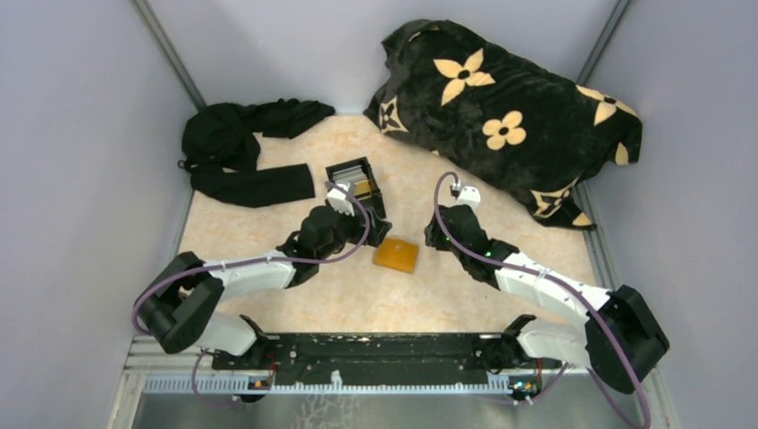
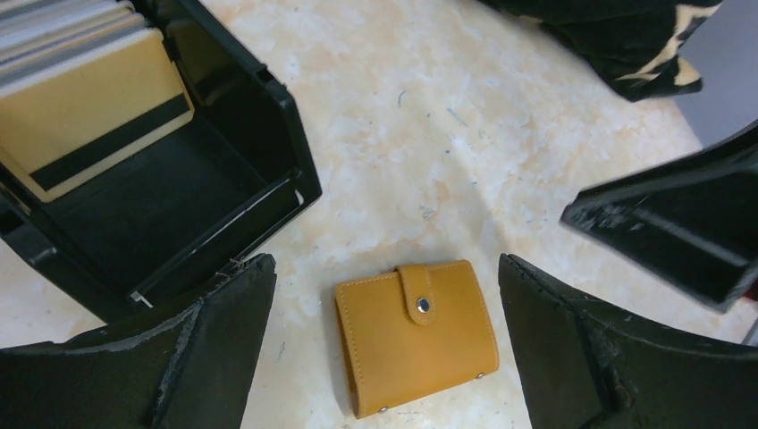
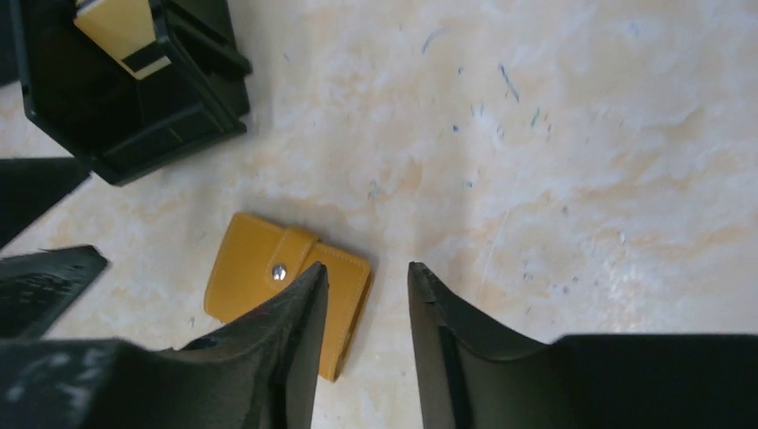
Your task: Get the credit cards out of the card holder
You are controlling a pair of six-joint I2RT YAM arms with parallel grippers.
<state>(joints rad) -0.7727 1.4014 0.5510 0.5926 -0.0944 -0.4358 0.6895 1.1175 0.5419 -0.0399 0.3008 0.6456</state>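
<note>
card holder (image 2: 416, 335) flat, just ahead of spread left end effector (image 2: 384, 268); right end effector (image 3: 366, 268) narrowly parted, just beside it

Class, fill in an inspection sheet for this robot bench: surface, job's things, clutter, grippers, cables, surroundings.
Surface: marbled beige tabletop with faint flecks.
Job's things: orange card holder lies flat and snapped shut, with no card showing from it; cards are stacked in the black box.
Clutter: black garment at far left, flowered blanket at far right.
Grippers: left gripper is open wide above the holder; right gripper is open narrowly just beside it; neither holds anything.
Cables: purple cables run along both arms, clear of the holder.
Surroundings: grey walls; metal frame rails also seen.
</note>
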